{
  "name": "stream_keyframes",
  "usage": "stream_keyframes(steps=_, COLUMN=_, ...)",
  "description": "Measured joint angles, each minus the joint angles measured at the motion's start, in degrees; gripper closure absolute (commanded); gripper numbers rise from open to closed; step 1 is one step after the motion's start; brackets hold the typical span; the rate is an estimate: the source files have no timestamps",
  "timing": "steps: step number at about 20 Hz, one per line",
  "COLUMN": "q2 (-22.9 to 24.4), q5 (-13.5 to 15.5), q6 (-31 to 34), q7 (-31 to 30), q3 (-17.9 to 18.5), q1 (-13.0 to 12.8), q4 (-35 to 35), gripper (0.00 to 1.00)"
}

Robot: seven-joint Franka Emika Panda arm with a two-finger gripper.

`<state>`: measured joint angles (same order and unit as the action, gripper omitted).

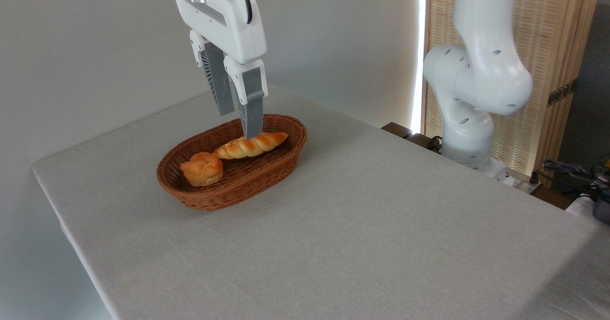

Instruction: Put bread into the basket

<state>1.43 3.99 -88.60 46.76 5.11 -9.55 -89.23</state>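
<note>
Bread is lying inside the basket, far-right half, left tip just beside a round bun. Gripper is being held directly above the loaf, fingers spread, nothing pinched. Basket is being supported by the table, left of the arm base.

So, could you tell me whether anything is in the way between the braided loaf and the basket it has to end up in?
Nothing visible is. The braided loaf already lies inside the basket, toward its far end, beside the round bun. The gripper hangs open right above the loaf, with nothing between them either.
</note>
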Motion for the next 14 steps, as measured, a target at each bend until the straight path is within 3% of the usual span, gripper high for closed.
stream_keyframes(steps=14, q2=-0.10, q5=0.00, q6=-1.25, q7=-0.20, q3=-0.05, q1=2.55, q4=0.04, gripper=0.00)
